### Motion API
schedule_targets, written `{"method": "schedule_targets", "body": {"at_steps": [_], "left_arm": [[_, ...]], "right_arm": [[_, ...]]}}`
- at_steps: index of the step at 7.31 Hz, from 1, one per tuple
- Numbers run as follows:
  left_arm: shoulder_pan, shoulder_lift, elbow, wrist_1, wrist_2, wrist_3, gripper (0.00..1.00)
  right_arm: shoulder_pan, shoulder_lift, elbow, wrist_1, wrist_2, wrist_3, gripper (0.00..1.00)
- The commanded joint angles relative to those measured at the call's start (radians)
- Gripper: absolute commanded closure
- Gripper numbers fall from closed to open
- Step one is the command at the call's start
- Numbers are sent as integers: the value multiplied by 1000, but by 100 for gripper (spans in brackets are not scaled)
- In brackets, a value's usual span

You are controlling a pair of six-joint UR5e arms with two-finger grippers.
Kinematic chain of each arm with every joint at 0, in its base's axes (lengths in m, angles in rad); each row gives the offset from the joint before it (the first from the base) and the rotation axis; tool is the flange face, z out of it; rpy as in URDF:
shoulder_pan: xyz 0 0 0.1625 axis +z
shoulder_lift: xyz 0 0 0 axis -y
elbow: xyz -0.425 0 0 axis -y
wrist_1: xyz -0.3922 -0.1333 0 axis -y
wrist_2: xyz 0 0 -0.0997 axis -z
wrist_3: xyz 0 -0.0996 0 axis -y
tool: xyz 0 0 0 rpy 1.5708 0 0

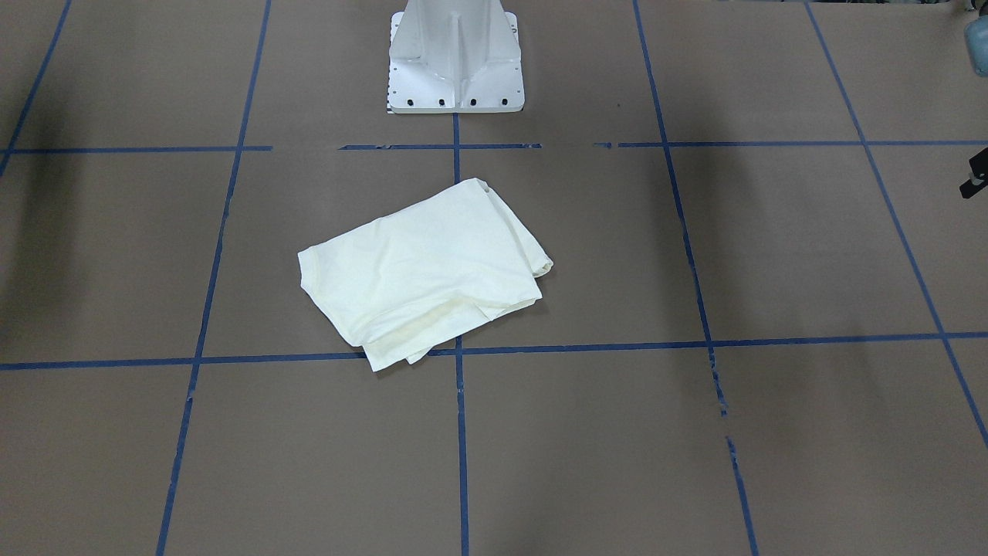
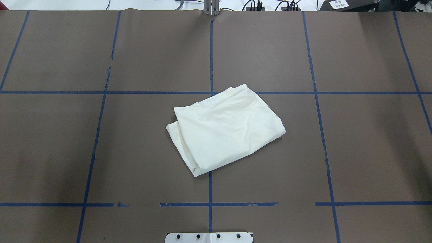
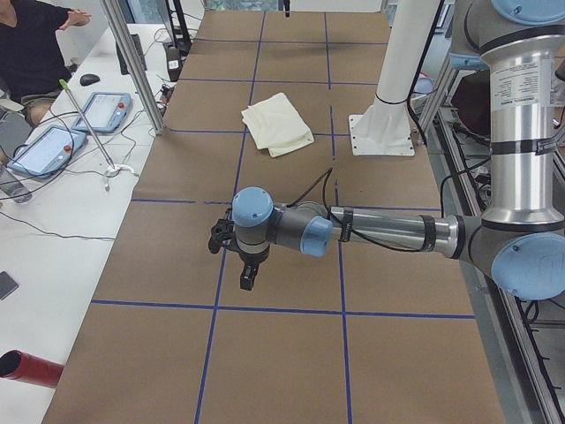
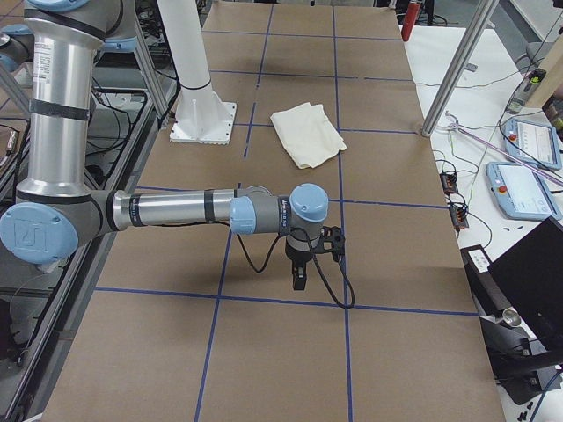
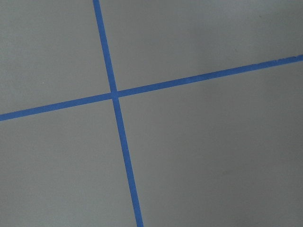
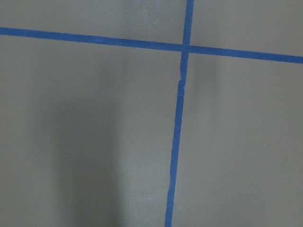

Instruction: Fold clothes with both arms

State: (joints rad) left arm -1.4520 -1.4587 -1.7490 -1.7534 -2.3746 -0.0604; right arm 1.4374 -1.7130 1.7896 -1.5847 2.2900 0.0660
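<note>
The clothes are one cream-white shirt (image 1: pixel 421 270) (image 2: pixel 226 128), lying folded into a rough rectangle at the middle of the brown table, plain side up. No gripper touches it. Only the side views show the arms, but for a bit at the right edge of the front view. In the exterior left view the near left arm reaches low over the table, its gripper (image 3: pixel 250 278) pointing down, far from the shirt (image 3: pixel 276 124). The exterior right view shows the near right arm stretched the same way, with its gripper (image 4: pixel 299 280) hanging well short of the shirt (image 4: pixel 308 132). I cannot tell whether either gripper is open or shut. Both wrist views hold only table and blue tape.
The white pedestal base (image 1: pixel 455 54) (image 2: pixel 209 237) stands at the robot's edge of the table. Blue tape lines (image 2: pixel 211 50) divide the brown surface. Beside the table runs a white bench with tablets (image 3: pixel 106 110) and cables, where a person (image 3: pixel 31 44) sits.
</note>
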Motion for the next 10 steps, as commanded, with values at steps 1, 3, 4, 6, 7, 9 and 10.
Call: {"method": "schedule_targets", "body": {"at_steps": [1,3,4,6,7,9,10], "left_arm": [[-1,0,-4,0,0,-1,0],[-1,3,3,-3,-2,-1,0],[-1,4,20,-12,-2,1,0],[-1,5,34,-14,-2,7,0],[-1,8,37,-14,-2,8,0],[-28,6,17,3,-36,5,0],[-31,5,14,21,-44,5,0]], "right_arm": [[0,1,-1,0,2,0,0],[0,1,-3,-1,3,0,0],[0,1,-9,2,9,0,0],[0,4,-13,2,9,3,0],[0,7,-39,8,13,0,0],[1,13,-79,8,11,-73,0],[15,16,-88,9,13,-104,0]]}}
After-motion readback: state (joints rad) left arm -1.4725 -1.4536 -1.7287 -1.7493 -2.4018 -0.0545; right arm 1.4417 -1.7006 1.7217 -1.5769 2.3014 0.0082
